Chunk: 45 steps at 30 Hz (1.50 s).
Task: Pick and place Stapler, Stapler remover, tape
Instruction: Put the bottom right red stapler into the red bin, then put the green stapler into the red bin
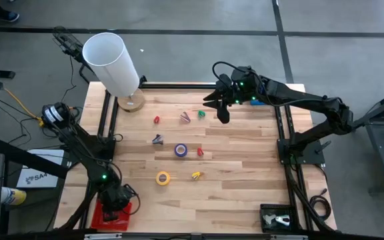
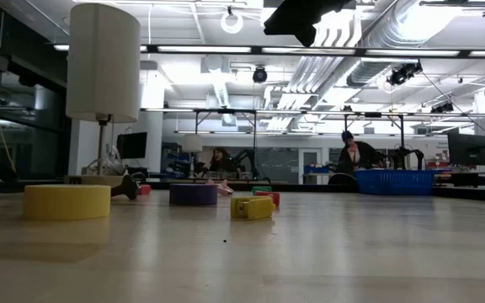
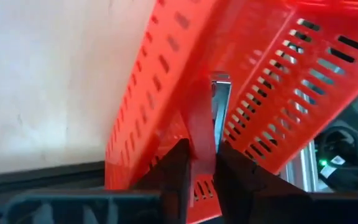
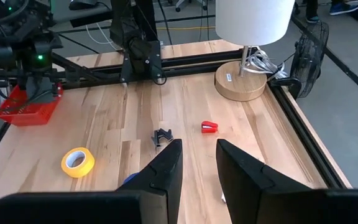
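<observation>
My left gripper [image 3: 202,146] is at the table's near left corner, down in a red slotted basket [image 1: 105,219], shut on a red stapler [image 3: 201,121] with a metal end [image 3: 220,93]. My right gripper [image 4: 199,146] hangs open and holds nothing, high over the far right of the table [image 1: 222,115]. On the wood lie a yellow tape roll [image 1: 163,178], a purple tape roll [image 1: 181,151], a dark stapler remover [image 1: 157,139] and several small coloured pieces. A blue roll [image 4: 129,178] peeks out behind a right finger. My left gripper pinches the red stapler's long body [image 3: 202,134] between its two fingers, which lie across it. The fingers come slanting down from above into the basket. The stapler points away between the basket's walls. I cannot tell whether it rests on the basket's floor.
A white-shaded lamp [image 1: 112,60] stands on a round wooden base [image 1: 131,101] at the far left corner. Black frame rails [image 1: 285,133] run along the table's left, right and far sides. A black tray [image 1: 279,218] sits at the near right corner.
</observation>
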Each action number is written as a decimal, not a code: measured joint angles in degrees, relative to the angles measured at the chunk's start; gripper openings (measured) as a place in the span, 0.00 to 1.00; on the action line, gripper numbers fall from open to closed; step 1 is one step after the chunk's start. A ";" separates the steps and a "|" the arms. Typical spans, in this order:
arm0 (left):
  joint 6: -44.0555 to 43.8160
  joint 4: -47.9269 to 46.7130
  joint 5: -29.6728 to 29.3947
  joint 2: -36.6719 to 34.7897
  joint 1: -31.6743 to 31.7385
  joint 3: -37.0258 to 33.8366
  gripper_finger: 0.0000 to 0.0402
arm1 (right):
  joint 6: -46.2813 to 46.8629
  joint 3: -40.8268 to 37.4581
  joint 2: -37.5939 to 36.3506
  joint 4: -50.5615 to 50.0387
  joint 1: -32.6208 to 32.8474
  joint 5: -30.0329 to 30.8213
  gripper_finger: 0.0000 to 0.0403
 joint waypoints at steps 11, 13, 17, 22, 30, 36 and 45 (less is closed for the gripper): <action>1.78 0.29 0.10 0.05 0.00 0.00 0.33 | 0.00 0.00 0.00 0.01 0.00 -0.01 0.22; 0.60 0.85 1.14 0.05 0.02 0.00 0.36 | 0.02 0.00 0.00 0.02 0.00 0.00 0.22; -2.83 4.43 4.25 0.01 0.02 0.00 0.37 | 0.90 0.00 0.00 0.02 0.00 -0.02 0.22; -8.06 8.07 3.89 -1.69 0.02 0.80 0.37 | 0.90 0.00 0.00 0.00 0.00 -0.02 0.22; -11.57 -0.35 -1.11 -4.50 0.02 8.83 0.37 | 0.61 0.00 0.02 -0.02 0.00 0.00 0.22; -13.11 -11.13 -15.73 -5.40 0.07 15.82 0.37 | 2.51 0.00 0.02 -0.54 0.02 2.36 0.22; -13.83 -15.45 -40.79 -5.42 2.14 18.78 0.37 | 3.89 0.00 0.04 -6.27 0.02 13.05 0.24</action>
